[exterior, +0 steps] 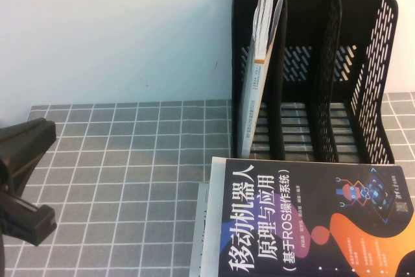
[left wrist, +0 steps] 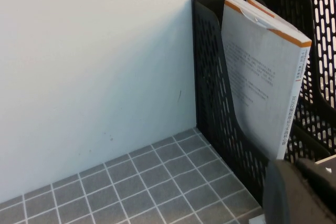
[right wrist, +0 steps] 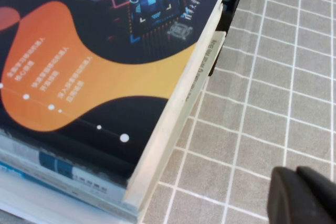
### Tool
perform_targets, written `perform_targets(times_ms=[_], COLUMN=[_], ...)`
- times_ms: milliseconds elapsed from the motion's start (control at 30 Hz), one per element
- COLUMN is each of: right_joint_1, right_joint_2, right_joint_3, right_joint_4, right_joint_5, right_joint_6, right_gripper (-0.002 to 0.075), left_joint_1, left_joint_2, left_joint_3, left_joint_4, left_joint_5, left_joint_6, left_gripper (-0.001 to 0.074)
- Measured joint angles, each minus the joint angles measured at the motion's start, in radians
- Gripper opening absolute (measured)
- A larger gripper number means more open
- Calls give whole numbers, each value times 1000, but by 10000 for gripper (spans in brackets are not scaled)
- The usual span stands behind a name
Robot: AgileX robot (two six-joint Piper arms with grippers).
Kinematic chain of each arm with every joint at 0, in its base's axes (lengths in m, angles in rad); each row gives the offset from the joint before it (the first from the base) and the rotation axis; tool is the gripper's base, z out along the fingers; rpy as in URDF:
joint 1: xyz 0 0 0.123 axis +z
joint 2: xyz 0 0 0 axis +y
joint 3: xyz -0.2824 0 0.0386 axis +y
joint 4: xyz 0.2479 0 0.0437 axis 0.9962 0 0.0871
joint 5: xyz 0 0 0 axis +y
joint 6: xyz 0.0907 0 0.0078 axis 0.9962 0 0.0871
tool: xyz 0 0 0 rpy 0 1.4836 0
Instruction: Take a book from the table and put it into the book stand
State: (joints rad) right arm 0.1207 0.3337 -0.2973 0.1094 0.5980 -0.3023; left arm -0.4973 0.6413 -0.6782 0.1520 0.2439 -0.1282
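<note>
While left pincer (exterior: 26,186) idles, right pincer (right wrist: 304,195) nears book (exterior: 311,225), seemingly "ROS".

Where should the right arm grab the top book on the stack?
Take the top book by its open page edge, coming in from the robot's right: it lies flat on the stack there. The right gripper is low beside that edge; the left gripper sits at the table's left.

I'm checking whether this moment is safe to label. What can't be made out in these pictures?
- Left claw: high view cuts it at the left edge; its wrist view shows only a dark corner.
- Right claw: absent from the high view; wrist view shows only a dark tip beside the book pile.
- Pile: lower edge cuts it; count unclear.
- Stand: one book in the left slot; slot floors hidden by dividers.
</note>
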Motion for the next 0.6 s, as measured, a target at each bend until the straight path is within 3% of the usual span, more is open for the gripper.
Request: perform_targets(times_ms=[300, 467, 600], right_joint_1=[0, 0, 0], right_joint_2=[0, 0, 0], right_joint_3=[0, 0, 0], right_joint_4=[2, 2, 2], right_joint_5=[0, 1, 1], right_joint_6=[0, 0, 0], right_gripper=[-3, -3, -3], left_joint_1=[14, 142, 270], left_joint_2=[-15, -167, -371], left_joint_3=[0, 55, 228], left_joint_4=[41, 69, 26], left_joint_5=[9, 123, 127], left_joint_6=[-15, -17, -44], left_gripper=[-1, -1, -1])
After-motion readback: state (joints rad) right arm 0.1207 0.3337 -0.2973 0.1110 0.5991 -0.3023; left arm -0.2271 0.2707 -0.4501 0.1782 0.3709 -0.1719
